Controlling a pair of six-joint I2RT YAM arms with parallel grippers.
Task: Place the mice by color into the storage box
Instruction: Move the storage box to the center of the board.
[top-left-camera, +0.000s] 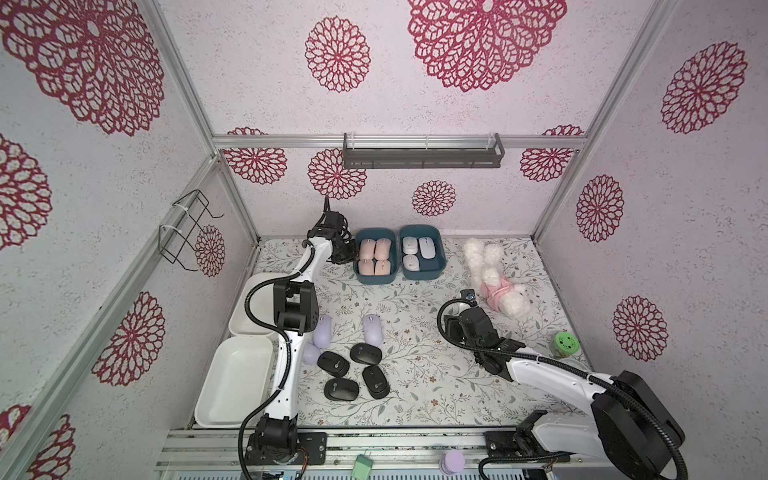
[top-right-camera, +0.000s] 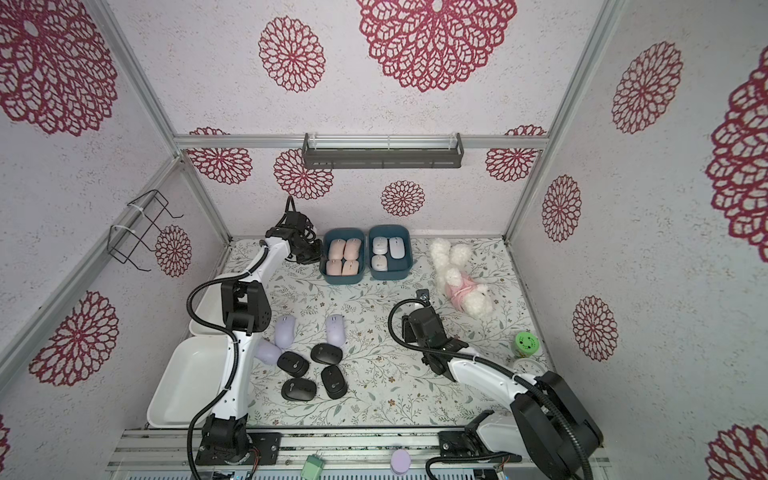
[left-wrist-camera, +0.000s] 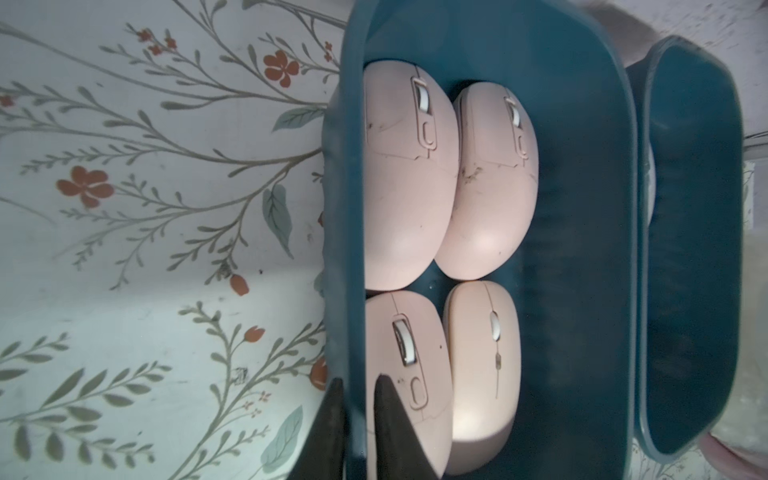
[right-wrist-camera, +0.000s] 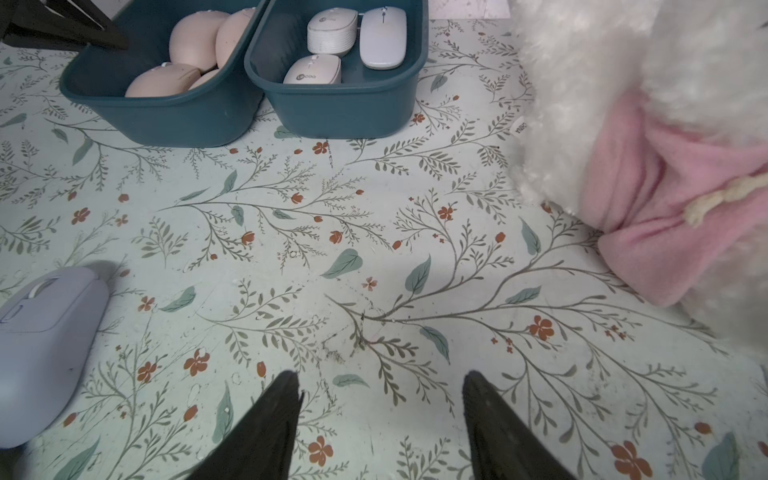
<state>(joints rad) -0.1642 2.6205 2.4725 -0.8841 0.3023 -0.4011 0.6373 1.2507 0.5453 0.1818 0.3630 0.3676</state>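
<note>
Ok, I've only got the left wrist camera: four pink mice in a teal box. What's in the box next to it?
Observer: Three white mice lie in that second teal box.
Operator: Which mice are loose on the table?
Observer: Four black mice and three lilac mice, grouped together.
Operator: And the right gripper?
Observer: The right gripper is open, with nothing between its fingers.
</note>
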